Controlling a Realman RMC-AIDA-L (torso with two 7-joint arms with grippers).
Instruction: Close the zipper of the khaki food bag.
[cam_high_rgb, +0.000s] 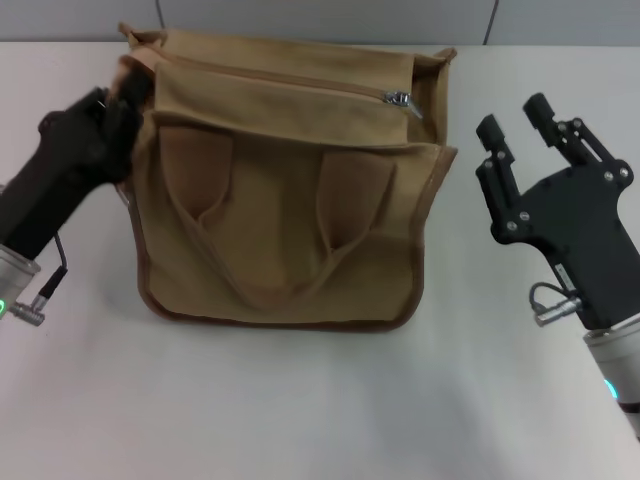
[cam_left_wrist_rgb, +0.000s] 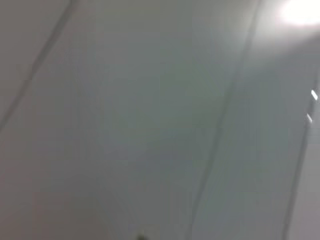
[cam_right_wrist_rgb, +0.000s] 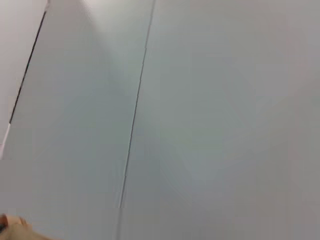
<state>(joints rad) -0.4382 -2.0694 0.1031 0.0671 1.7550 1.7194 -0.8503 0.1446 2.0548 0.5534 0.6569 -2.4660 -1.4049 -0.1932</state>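
The khaki food bag (cam_high_rgb: 280, 190) stands on the white table, its one loop handle hanging down the front. The zipper (cam_high_rgb: 290, 80) runs along the top panel, with its silver pull tab (cam_high_rgb: 400, 100) near the right end. My left gripper (cam_high_rgb: 128, 85) is at the bag's top left corner and looks shut on the fabric there. My right gripper (cam_high_rgb: 515, 117) is open and empty, a little right of the bag's right end and level with the pull tab. The wrist views show only pale wall panels; a sliver of tan (cam_right_wrist_rgb: 12, 231) shows in the right wrist view.
The white table (cam_high_rgb: 300, 400) stretches in front of the bag and to both sides. A grey panelled wall (cam_high_rgb: 350, 20) stands close behind the bag.
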